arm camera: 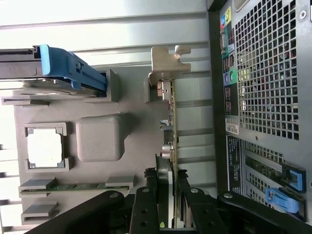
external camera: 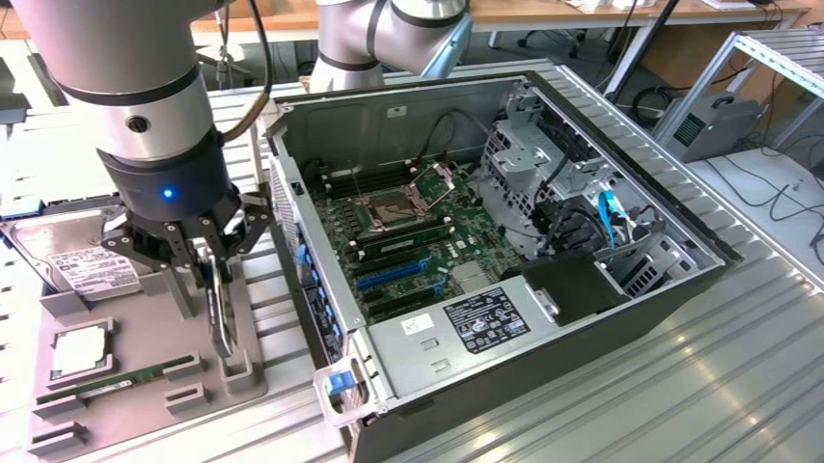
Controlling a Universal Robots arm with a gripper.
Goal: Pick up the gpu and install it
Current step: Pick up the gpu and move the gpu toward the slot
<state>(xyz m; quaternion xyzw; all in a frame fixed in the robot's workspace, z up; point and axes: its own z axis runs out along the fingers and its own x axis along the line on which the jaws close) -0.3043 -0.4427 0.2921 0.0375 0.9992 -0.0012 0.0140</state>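
Background is looking like a workshop with desks and cables, and everything's sitting on a ribbed metal table (external camera: 721, 367). The biggest thing on it is the open computer case (external camera: 541, 386), lying on its side with the motherboard (external camera: 425, 241) facing up. The robot arm (external camera: 129, 87) is coming down at the exterior view's left, over a gray tray (external camera: 142, 395) that's sitting just beside the case. The tray is carrying a hard drive (external camera: 77, 256) at its far end, and the wrist view is showing a blue handle on that drive. The gpu (external camera: 223, 313) is being held upright above a slot along the tray side nearest the case. In the wrist view you're looking straight down the card's thin edge, with its silver bracket (arm camera: 168, 61) at the end away from the gripper. The tray is also holding a CPU chip (external camera: 80, 352) in a square pocket and a green RAM stick (external camera: 123, 379) next to it. The gripper (external camera: 216, 275) is sitting right on top of the gpu, and its fingers (arm camera: 164, 175) are pinching the card from both flat sides.
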